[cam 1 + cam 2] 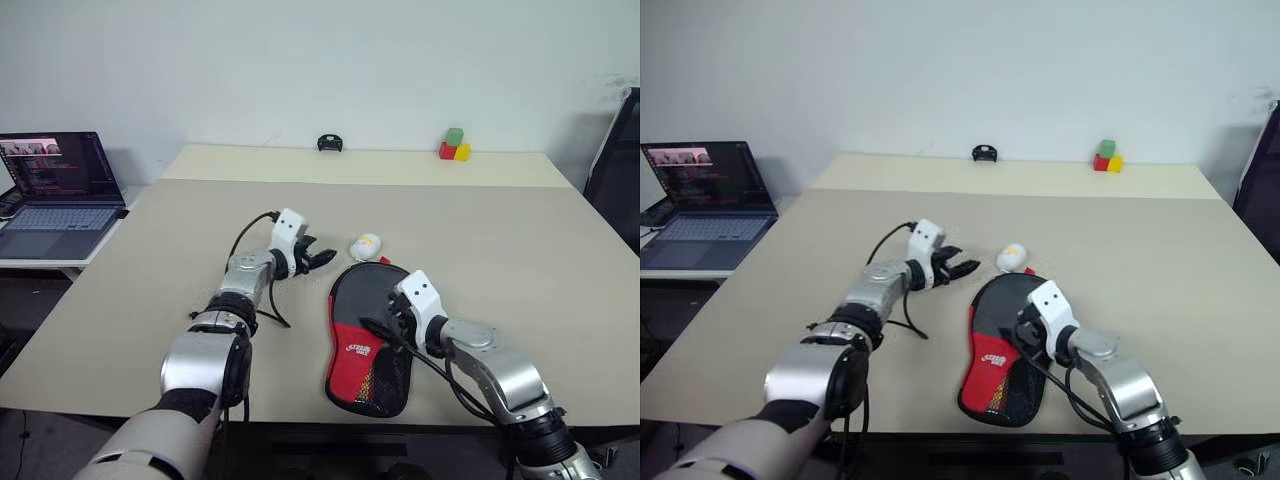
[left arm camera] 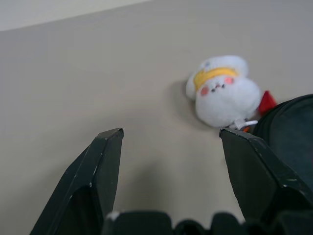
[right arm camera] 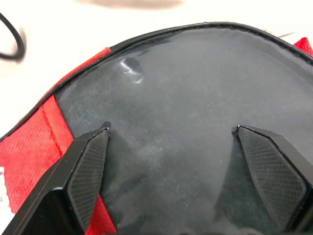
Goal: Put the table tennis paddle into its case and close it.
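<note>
Paddle-shaped black-and-red fabric case (image 1: 368, 340) lies near the beige table's (image 1: 150, 280) front edge, right gripper (image 1: 390, 318) spread wide over it, left gripper (image 1: 318, 256) empty, fingers apart, over bare tabletop beside it.

The case (image 1: 365, 345) lies flat on the counter (image 1: 520, 250), under and just ahead of the right claw (image 1: 385, 322). Its charm (image 1: 365, 245) rests at the case's far end, just right of the left claw (image 1: 318, 258). A laptop (image 1: 55, 190) sits far left of both claws.
</note>
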{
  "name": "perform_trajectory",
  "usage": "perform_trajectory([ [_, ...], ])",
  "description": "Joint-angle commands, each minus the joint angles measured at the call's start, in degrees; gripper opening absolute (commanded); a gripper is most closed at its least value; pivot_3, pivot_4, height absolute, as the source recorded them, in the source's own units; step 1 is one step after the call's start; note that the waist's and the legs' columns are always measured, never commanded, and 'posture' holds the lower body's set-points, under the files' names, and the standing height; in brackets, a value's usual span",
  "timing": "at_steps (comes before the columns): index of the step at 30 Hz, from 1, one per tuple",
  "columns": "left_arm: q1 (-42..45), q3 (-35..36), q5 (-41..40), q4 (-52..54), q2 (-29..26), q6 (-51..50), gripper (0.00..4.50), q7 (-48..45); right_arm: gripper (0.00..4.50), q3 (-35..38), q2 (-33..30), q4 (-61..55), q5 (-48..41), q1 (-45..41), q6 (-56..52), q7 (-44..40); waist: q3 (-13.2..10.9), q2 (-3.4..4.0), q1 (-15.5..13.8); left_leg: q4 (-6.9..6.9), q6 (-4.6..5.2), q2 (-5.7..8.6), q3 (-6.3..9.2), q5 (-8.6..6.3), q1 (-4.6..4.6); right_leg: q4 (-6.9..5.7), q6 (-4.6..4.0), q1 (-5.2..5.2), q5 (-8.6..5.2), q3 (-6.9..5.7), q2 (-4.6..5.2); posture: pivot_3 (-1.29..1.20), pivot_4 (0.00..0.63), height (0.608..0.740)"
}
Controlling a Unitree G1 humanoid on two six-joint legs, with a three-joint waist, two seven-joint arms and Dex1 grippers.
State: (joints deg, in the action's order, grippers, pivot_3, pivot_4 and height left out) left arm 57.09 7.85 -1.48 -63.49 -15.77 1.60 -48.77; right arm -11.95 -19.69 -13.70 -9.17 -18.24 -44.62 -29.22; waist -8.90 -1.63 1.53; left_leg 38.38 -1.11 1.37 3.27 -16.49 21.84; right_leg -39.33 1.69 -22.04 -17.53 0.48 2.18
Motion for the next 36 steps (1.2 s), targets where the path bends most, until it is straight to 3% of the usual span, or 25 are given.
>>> perform_trajectory([
  [1,-9.5,1.1,-6.0,17.9,-1.5,-7.2,3.41,-3.8,4.5,3.1,-2.9,1.4,-1.4,0.8,-2.7,-1.5,0.0,0.04,0.2,-0.01,0.0,0.0,0.0,0.0,0.0,0.03,0.0,0.0,0.0,0.01,0.0,0.0,0.15,0.74],
  [5,-20.9,-0.2,-11.5,40.8,-1.5,-18.6,3.41,-3.5,4.5,5.8,-4.5,1.5,-3.5,-0.3,-2.5,-3.0,0.0,0.04,0.2,-0.23,0.0,-0.06,-0.01,0.0,0.05,0.2,-0.02,-0.09,0.01,0.11,0.02,0.0,0.15,0.74],
  [10,-27.6,-2.7,-14.9,54.0,-3.4,-25.9,3.41,-4.4,4.5,7.8,-5.0,4.5,-4.1,-3.5,-0.8,-3.4,0.0,0.04,-0.1,-0.23,-0.01,-0.06,-0.02,0.0,0.13,0.24,-0.03,-0.1,0.02,0.09,0.04,0.0,0.15,0.74],
  [20,-28.1,-3.8,-17.3,57.1,-4.4,-28.4,3.41,-2.5,4.5,8.5,-5.2,12.5,-4.5,-8.6,4.8,-5.2,0.0,0.08,0.0,-0.27,0.0,-0.05,-0.08,0.0,0.08,0.29,-0.04,-0.08,0.02,0.12,0.03,0.0,0.15,0.74],
  [24,-27.9,-6.7,-17.5,58.5,-3.9,-28.1,3.41,-4.1,4.5,9.8,-5.9,8.9,-8.9,-8.3,3.1,-9.6,-0.1,0.14,0.0,-0.3,0.0,-0.05,-0.09,0.0,0.13,0.32,-0.04,-0.13,0.02,0.13,0.03,0.0,0.15,0.74],
  [36,-24.5,-14.4,-15.3,56.1,-5.1,-22.9,3.41,-9.5,4.5,16.8,-17.8,-6.9,-21.6,-4.9,-5.3,-18.7,-0.2,0.3,0.1,-0.33,0.02,-0.06,-0.13,-0.01,0.14,0.33,-0.05,-0.13,0.02,0.17,0.01,0.0,0.15,0.74],
])
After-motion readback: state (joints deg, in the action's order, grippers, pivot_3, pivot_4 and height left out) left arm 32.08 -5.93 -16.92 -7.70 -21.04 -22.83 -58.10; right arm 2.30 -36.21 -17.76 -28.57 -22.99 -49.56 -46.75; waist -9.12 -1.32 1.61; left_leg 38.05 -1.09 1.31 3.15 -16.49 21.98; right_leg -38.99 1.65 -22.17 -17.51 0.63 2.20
